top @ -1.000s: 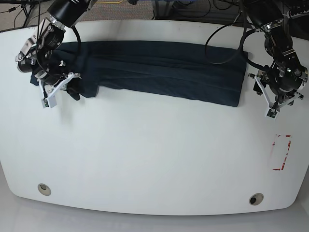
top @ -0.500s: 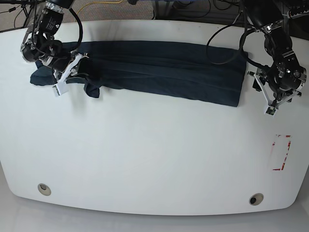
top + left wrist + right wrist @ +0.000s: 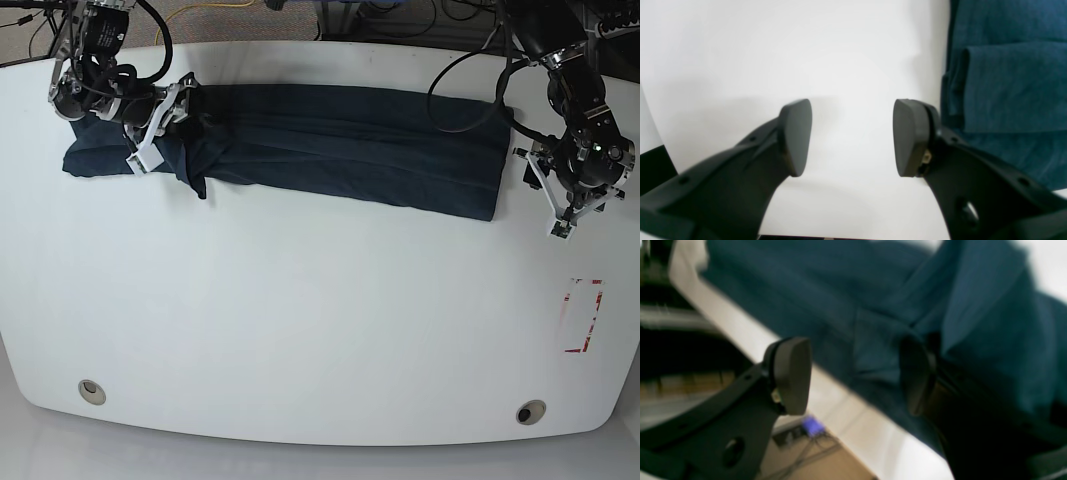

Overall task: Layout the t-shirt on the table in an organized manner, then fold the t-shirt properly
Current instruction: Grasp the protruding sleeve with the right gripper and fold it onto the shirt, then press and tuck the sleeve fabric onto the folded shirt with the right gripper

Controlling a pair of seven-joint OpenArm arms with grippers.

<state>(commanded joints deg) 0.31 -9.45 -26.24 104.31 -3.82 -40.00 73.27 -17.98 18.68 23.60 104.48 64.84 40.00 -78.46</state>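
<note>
The dark navy t-shirt (image 3: 350, 140) lies as a long folded band across the far half of the white table (image 3: 300, 320). My right gripper (image 3: 160, 125) is at the shirt's left end, open. In the right wrist view (image 3: 853, 373), blurred shirt cloth (image 3: 873, 290) drapes around one finger (image 3: 917, 373) while the other finger (image 3: 790, 373) is bare above the table's edge. My left gripper (image 3: 540, 190) is open beside the shirt's right end. Its wrist view (image 3: 851, 136) has bare table (image 3: 806, 50) between the fingers and the layered shirt edge (image 3: 1007, 83) just to the right.
Two round grey grommet holes (image 3: 91, 391) (image 3: 530, 411) sit near the front edge. A red-white tape rectangle (image 3: 583, 315) marks the right side. Cables and floor lie beyond the far table edge (image 3: 740, 326).
My right gripper has moved toward the far edge and to the right, dragging the loose left flap of the shirt onto the band. The left gripper has barely shifted.
</note>
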